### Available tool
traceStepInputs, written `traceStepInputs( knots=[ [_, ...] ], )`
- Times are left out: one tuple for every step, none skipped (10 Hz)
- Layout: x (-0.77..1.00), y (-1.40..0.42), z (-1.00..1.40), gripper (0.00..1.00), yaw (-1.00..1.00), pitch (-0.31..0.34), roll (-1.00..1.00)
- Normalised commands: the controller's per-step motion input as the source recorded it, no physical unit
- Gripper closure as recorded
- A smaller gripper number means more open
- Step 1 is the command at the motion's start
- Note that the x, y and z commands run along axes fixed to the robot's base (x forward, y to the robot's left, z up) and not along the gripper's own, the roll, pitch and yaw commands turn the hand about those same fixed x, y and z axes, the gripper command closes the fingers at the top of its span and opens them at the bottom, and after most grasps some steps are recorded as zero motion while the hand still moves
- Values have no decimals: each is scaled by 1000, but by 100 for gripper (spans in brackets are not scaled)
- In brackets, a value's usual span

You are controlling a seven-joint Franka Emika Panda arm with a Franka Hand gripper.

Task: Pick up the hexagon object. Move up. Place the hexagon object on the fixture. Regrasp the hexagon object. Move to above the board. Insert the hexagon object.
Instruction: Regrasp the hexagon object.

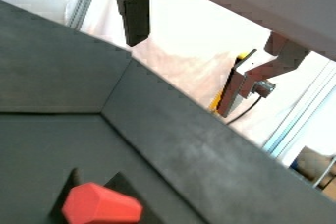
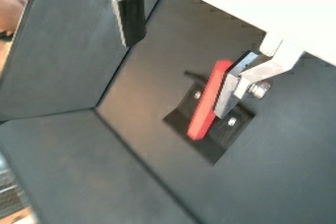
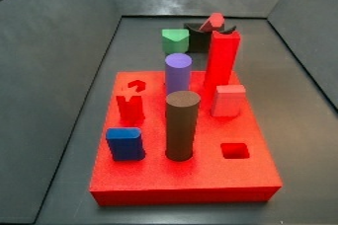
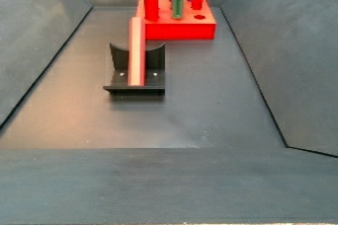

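The hexagon object is a long red bar. It leans on the dark fixture [image 4: 136, 76] in a side view [image 4: 136, 43], and its six-sided end shows in a wrist view [image 1: 98, 204]. In a wrist view it lies along the fixture [image 2: 197, 128] as a red strip [image 2: 205, 105]. My gripper [image 2: 188, 46] is open and empty above the fixture, with one finger's dark pad [image 2: 129, 20] far from the bar and one silver finger [image 2: 247, 76] close beside it. The gripper also shows in a wrist view [image 1: 201, 43]. It is out of both side views.
The red board [image 3: 185, 175] holds a brown cylinder [image 3: 180, 125], a purple cylinder [image 3: 177, 73], a tall red block [image 3: 223, 59], a blue piece [image 3: 125, 142] and a pink piece [image 3: 228, 101]. It stands beyond the fixture in a side view [image 4: 179, 30]. Dark sloping walls enclose the floor.
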Motion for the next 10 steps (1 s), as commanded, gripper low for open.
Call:
traceStepInputs(
  knots=[
    [101, -53, -8, 0, 183, 157, 457],
    [96, -41, 0, 0, 198, 134, 305],
    [82, -36, -3, 0, 214, 88, 193],
    [78, -44, -2, 0, 217, 41, 145],
    [80, -47, -7, 0, 208, 23, 131],
    [31, 44, -1000, 0, 198, 137, 138],
    [34, 44, -1000, 0, 184, 130, 137],
    [46, 41, -1000, 0, 188, 89, 126],
    [57, 38, -1000, 0, 189, 39, 111],
    [73, 32, -1000, 0, 176, -38, 92]
  ],
)
